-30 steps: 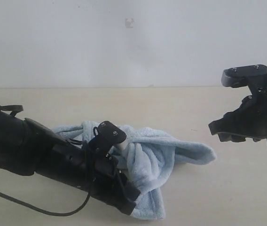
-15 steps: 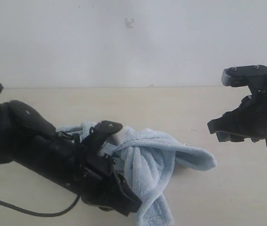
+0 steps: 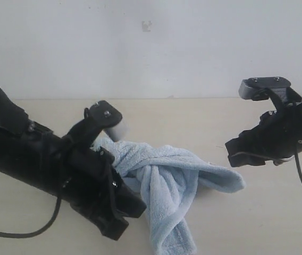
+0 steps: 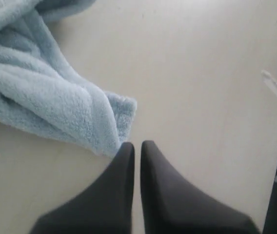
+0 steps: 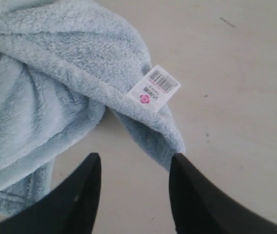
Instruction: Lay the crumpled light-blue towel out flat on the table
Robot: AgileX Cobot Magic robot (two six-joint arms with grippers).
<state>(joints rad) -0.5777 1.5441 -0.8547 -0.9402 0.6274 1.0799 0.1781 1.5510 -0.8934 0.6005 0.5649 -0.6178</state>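
My left arm has risen and swung back over the last second, its jaws have closed, and my right arm has edged in toward the cloth. Nearest, my left gripper (image 4: 136, 146) is pressed together with no cloth visible in it. A folded corner of the towel (image 4: 46, 97) lies just beside the tips, so I judge the pinch missed. I should reopen, slide one finger under that corner and close on the hem before lifting.

The towel is fluffy and pale blue, twisted like a rope at its middle. It sits mid-table (image 4: 202, 73) between my arms, one end trailing forward.

Farther off, my right gripper (image 5: 134, 165) hangs with jaws apart over the corner bearing the white tag (image 5: 153, 88). It should drop, grip there, then pull outward.
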